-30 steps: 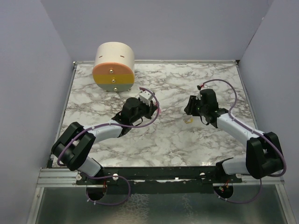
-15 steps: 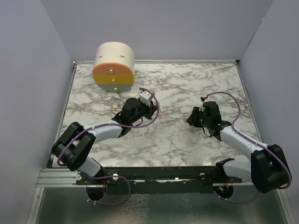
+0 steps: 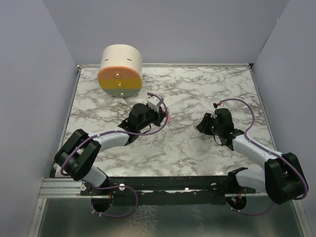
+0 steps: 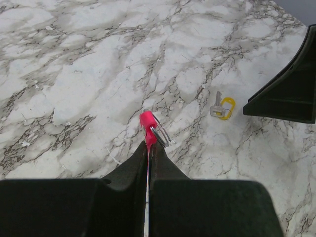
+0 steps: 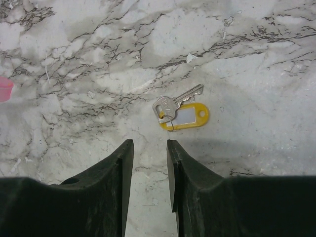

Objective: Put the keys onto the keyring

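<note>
The keys are one small silver key on a yellow-orange tag (image 5: 180, 114), lying flat on the marble just ahead of and slightly right of my right gripper (image 5: 149, 145), which is open and empty. They also show in the left wrist view (image 4: 222, 107). In the top view my right gripper (image 3: 201, 125) hides them. My left gripper (image 4: 148, 148) is shut on the keyring, a pink strap (image 4: 147, 127) with a metal ring (image 4: 161, 136) sticking out past the fingertips above the table. In the top view the strap (image 3: 169, 118) shows at my left gripper (image 3: 164, 116).
A large cream-and-orange cylinder (image 3: 121, 71) stands at the back left of the marble table (image 3: 177, 148). Purple walls close in the left, back and right sides. The black finger of my right gripper (image 4: 289, 89) shows at the right edge of the left wrist view.
My right arm has drawn back toward the near right and its gripper now covers the keys in the top view. My left arm and the pink strap have stayed still.
</note>
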Controlling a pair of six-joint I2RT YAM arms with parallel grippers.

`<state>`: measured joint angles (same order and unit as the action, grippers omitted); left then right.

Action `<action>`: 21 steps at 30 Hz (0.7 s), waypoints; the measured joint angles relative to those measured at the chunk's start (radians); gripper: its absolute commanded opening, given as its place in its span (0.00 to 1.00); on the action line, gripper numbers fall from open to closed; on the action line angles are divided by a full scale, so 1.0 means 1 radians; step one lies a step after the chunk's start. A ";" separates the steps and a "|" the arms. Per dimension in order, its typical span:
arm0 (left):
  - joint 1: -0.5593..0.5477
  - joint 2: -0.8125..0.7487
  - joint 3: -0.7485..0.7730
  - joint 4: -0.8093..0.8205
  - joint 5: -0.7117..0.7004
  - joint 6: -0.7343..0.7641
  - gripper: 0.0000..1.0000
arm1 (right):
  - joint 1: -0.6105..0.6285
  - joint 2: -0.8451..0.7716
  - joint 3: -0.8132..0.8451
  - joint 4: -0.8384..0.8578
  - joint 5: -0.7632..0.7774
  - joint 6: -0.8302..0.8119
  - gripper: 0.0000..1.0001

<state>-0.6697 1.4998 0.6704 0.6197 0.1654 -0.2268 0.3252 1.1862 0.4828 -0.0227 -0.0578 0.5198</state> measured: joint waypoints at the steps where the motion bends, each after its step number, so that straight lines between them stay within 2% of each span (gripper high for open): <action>1: 0.000 0.000 0.000 0.000 0.000 0.000 0.00 | 0.000 0.002 0.000 0.001 0.000 0.002 0.34; 21: 0.000 0.000 -0.007 0.000 0.002 0.000 0.00 | 0.000 0.132 -0.011 0.071 0.001 0.051 0.31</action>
<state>-0.6693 1.4998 0.6632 0.6197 0.1669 -0.2264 0.3252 1.3182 0.4721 0.0486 -0.0566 0.5713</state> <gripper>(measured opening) 0.018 0.316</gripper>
